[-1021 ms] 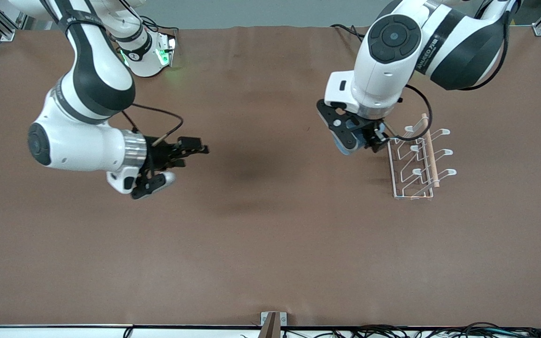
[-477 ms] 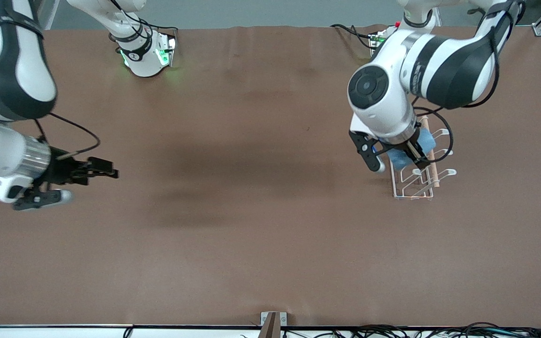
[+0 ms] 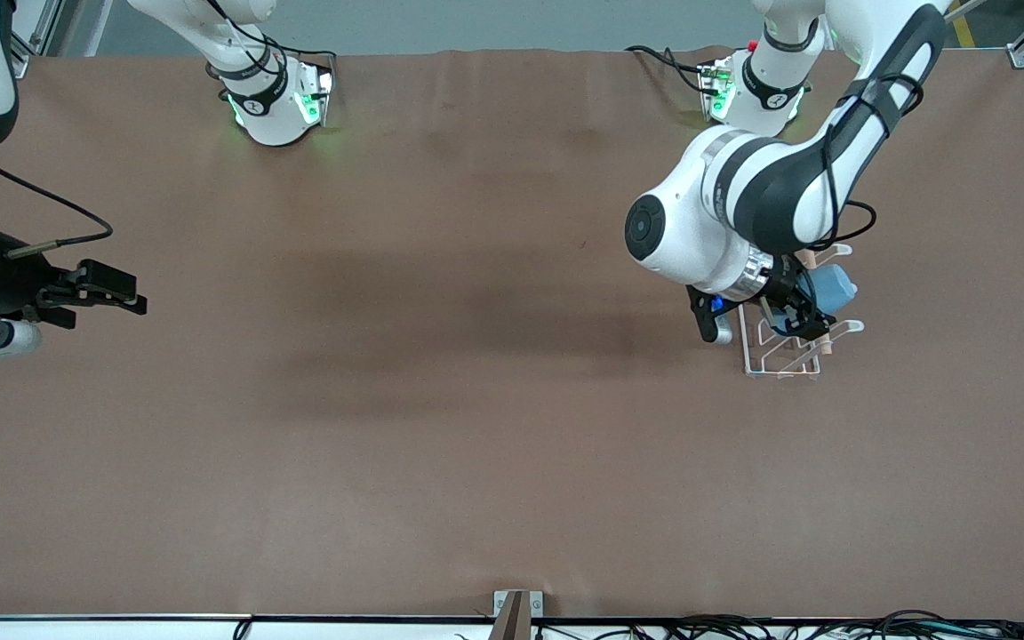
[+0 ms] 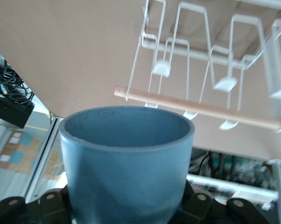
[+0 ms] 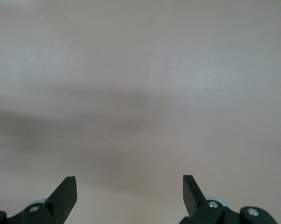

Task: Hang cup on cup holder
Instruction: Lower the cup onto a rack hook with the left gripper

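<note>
My left gripper (image 3: pixel 798 313) hangs over the cup holder (image 3: pixel 788 356), clamped on the cup (image 3: pixel 832 286), which is off the table and tipped onto its side above the rack's wooden rod (image 3: pixel 823 345). In the front view my own wrist covers most of the rack, so only the cup's pale blue side and a few white prongs show around it. My left wrist view fills that in: the cup (image 4: pixel 126 163) sits between my fingers (image 4: pixel 47 205) with its open mouth turned toward the cup holder (image 4: pixel 210 84), whose looped prongs and wooden rod (image 4: pixel 201 108) lie just past the rim. The cup is apart from the prongs there, none of them inside its mouth.

My right gripper (image 3: pixel 76 289) waits over bare table (image 3: pixel 441 427), well apart from the cup holder, at the right arm's end. The front view shows it only side-on; my right wrist view shows its fingers (image 5: pixel 66 196) spread wide with nothing between them and only plain table (image 5: pixel 140 93) below.
</note>
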`<state>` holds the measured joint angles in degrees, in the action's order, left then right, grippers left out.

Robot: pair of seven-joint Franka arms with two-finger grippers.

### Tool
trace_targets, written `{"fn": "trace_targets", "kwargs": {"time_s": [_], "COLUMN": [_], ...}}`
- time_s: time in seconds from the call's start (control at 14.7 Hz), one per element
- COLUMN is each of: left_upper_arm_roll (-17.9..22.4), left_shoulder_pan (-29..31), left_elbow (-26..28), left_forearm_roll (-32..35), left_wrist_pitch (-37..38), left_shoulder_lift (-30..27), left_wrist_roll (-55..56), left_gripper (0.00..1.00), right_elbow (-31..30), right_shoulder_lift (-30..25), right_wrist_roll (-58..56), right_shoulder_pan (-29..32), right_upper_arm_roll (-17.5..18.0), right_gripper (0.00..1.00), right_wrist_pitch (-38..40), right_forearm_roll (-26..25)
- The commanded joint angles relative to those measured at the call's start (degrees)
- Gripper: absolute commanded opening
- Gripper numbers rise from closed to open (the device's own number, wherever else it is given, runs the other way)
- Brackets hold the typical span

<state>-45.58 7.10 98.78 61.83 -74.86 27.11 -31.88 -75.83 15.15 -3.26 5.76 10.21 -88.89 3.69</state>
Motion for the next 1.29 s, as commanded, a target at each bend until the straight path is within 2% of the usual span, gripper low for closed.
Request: {"fn": "trace_targets", "kwargs": {"time_s": [0.0, 0.14, 0.48, 0.61, 0.82, 1.02, 1.23], "left_upper_arm_roll": [-0.4, -0.3, -0.3, -0.3, -0.3, -0.3, -0.2], "left_shoulder_pan": [0.5, 0.2, -0.3, -0.4, -0.4, -0.5, -0.5], "left_elbow": [2.5, 3.9, 4.3, 4.2, 4.2, 4.0, 3.5], "left_forearm_roll": [3.6, 5.4, 10.7, 12.2, 13.6, 15.7, 16.3], "left_wrist_pitch": [0.4, 0.4, 1.7, 2.9, 3.5, 5.9, 6.2], "left_shoulder_lift": [0.9, 1.7, 5.1, 6.1, 7.0, 8.4, 9.6], "left_wrist_roll": [-3.7, -4.3, -12.6, -13.2, -14.1, -14.0, -11.7], "left_gripper": [0.47, 0.47, 0.52, 0.52, 0.52, 0.51, 0.51], "right_elbow": [-1.1, -2.4, -12.7, -12.0, -7.2, -6.9, -6.9], "right_shoulder_lift": [0.1, -1.2, -13.2, -15.1, -14.9, -14.9, -14.8], "right_wrist_roll": [6.7, 9.1, 12.3, 12.2, 12.1, 11.4, 11.6], "right_shoulder_pan": [-3.5, -3.9, -3.9, -3.4, -2.1, -1.7, -1.4], "right_upper_arm_roll": [0.4, 0.4, 0.5, 0.2, 0.2, 0.1, 0.3], "right_gripper": [1.0, 1.0, 1.0, 1.0, 1.0, 1.0, 1.0], "right_wrist_pitch": [-1.8, -2.1, -3.4, -1.5, 1.7, 2.1, 6.2], "right_forearm_roll": [-2.9, -3.0, -3.1, -3.1, -2.9, -2.9, -2.1]}}
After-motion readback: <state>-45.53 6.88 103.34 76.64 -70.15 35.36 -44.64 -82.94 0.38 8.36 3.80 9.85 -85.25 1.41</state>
